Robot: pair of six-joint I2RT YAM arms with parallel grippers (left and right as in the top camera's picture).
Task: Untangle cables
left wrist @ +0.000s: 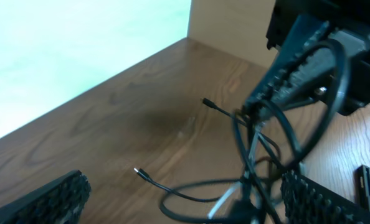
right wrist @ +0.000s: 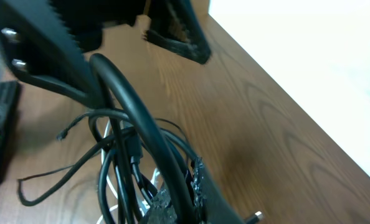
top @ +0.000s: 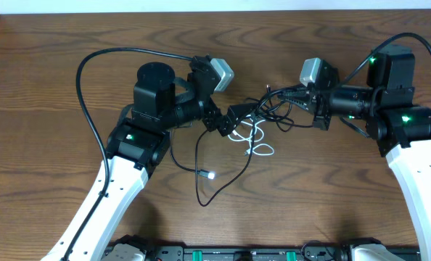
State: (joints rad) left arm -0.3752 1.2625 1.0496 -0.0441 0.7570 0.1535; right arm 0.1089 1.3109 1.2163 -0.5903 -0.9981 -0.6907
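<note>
wooden bench (top: 331, 188): right tool (top: 277, 98) clenched on black cords (top: 270, 112), my released left tool (top: 236, 119) should gently free the white cord (top: 259, 148).

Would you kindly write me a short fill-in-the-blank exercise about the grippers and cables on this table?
1. The left gripper has its jaws ____.
2. The right gripper is shut on the tangle of cables, whose colour is ____.
3. One shorter cord, hanging from the tangle, is ____ in colour.

Missing words: open; black; white.
</note>
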